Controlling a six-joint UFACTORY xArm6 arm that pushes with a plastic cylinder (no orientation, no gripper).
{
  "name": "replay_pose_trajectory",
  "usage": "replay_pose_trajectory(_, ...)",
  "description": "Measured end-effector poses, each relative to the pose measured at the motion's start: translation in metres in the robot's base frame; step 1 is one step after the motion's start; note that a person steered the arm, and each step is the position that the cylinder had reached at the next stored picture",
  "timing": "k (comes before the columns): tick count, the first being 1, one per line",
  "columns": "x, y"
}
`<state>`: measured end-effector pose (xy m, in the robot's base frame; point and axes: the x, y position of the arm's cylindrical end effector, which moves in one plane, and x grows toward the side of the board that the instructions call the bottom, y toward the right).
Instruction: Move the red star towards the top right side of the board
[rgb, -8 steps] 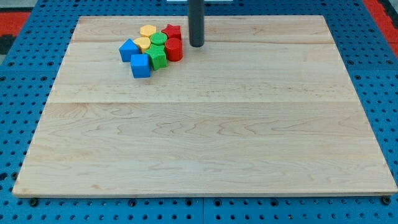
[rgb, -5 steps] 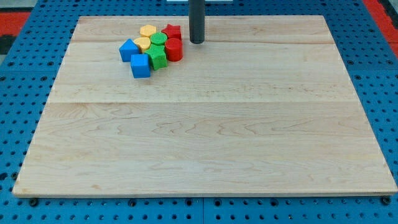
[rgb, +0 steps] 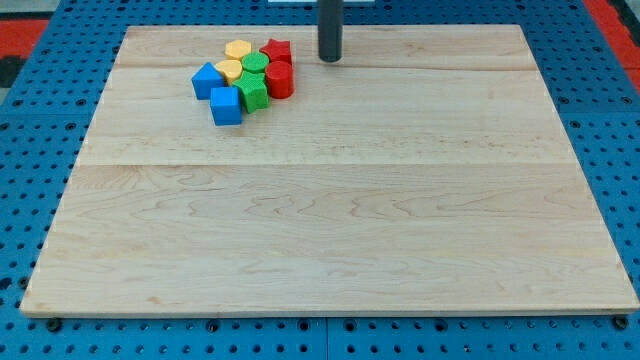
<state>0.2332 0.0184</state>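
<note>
Since the earlier frames, my tip (rgb: 330, 58) had drifted right and toward the table's far edge, away from the cluster.
Bare rod, holding nothing; red star (rgb: 276, 50) sat at the cluster's top right, touching the red cylinder (rgb: 279, 80), so a push from the left risked scattering neighbours.

A straight, smooth, dark grey rod, round in section, ending in my tip (rgb: 330, 59), blunt and flat
</note>
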Motion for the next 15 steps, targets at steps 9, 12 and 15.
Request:
replay_pose_trajectory(9, 0.033, -0.094)
replay_pose_trajectory(12, 0.073, -0.077)
replay_pose_trajectory(15, 0.063, -0.077)
